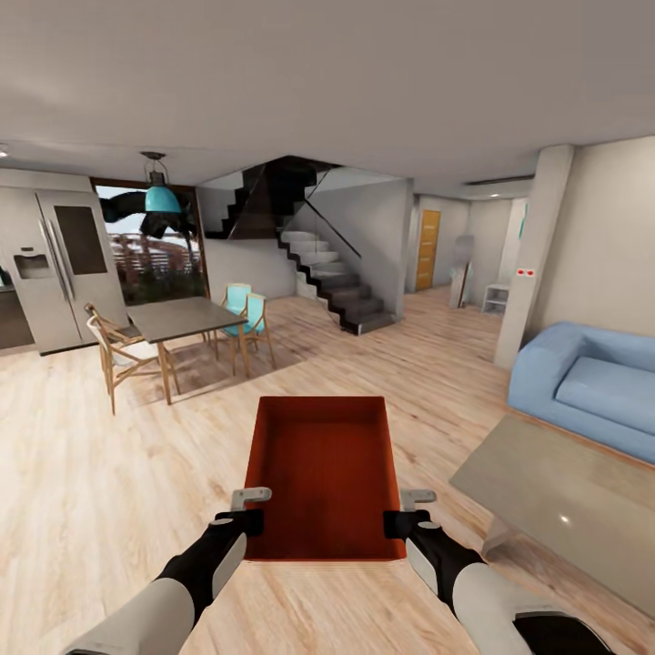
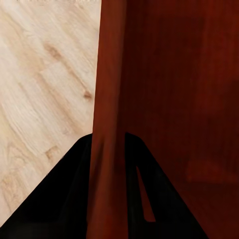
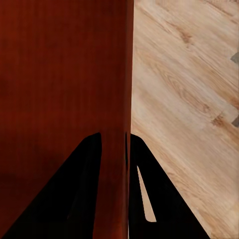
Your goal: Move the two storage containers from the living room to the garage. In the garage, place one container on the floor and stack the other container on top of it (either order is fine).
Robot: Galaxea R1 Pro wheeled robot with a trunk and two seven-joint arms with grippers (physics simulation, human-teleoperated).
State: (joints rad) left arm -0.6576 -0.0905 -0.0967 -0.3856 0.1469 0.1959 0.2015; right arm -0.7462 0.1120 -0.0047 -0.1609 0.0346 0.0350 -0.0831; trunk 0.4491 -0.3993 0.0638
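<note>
An orange-red open-top storage container [image 1: 327, 473] hangs level in front of me above the light wood-plank flooring of the living room. My left gripper [image 1: 249, 509] is shut on its left wall, and my right gripper [image 1: 406, 511] is shut on its right wall. In the left wrist view the thin red wall [image 2: 107, 149] runs between the two dark fingers. The right wrist view shows the opposite wall [image 3: 119, 159] pinched the same way. The container is empty.
A blue sofa [image 1: 591, 382] and a low table [image 1: 564, 500] stand close on the right. A dining table with chairs [image 1: 182, 332] and a fridge [image 1: 55, 264] are at left. Stairs [image 1: 337, 282] and a hallway with an orange door [image 1: 428, 250] lie ahead.
</note>
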